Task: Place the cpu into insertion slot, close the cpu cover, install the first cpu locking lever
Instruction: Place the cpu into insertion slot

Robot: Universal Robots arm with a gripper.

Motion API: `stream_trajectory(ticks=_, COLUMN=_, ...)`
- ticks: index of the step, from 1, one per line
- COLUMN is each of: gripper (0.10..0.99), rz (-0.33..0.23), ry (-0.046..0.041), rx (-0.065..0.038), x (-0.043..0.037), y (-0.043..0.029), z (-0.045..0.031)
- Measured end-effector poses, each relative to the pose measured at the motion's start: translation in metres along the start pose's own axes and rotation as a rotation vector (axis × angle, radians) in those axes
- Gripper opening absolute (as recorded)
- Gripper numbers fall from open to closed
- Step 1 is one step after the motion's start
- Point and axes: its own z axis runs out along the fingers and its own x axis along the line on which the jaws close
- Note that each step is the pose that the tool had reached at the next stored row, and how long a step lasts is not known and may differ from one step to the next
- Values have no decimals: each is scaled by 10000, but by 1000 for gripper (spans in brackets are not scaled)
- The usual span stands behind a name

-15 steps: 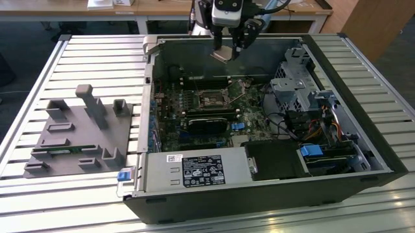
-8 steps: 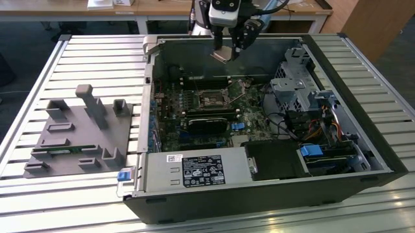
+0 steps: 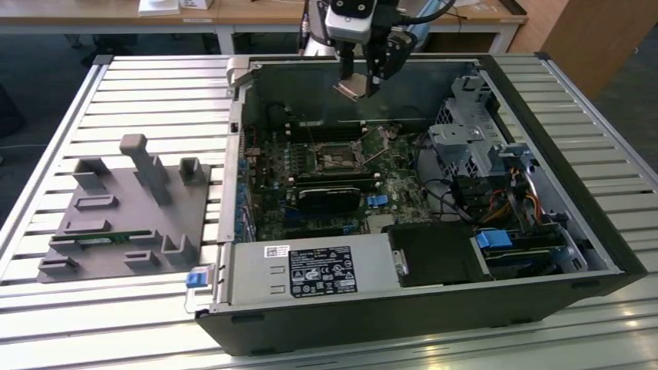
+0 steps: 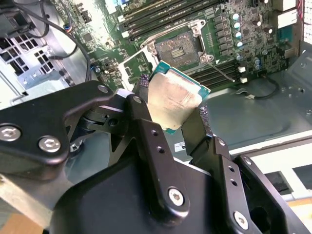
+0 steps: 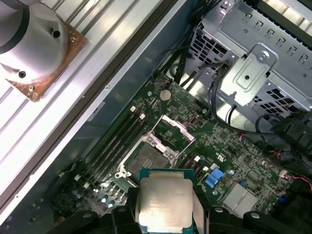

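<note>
The tabletop (image 3: 154,85) is a pale metal surface of long parallel slats with dark grooves between them, running from the exterior view's left to its right. An open computer case (image 3: 411,324), dark-walled and lying on its side with the inside facing up, sits directly on the slats. It covers the middle and the exterior view's right half, its far wall close to the tabletop's far edge. Just beside it, toward the tabletop's edge at the exterior view's left, lies a grey fixture plate (image 3: 113,223) with upright posts and blocks. In the first wrist view the tabletop also carries a brownish square plate (image 5: 46,78) under a round silver base (image 5: 29,29), near the case's wall.
</note>
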Motion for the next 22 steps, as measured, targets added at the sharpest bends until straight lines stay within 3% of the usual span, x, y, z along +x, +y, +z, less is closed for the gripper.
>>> stream_trajectory(ticks=22, gripper=525, rz=1285, ry=-114, rx=-25, x=6, y=-9, z=9)
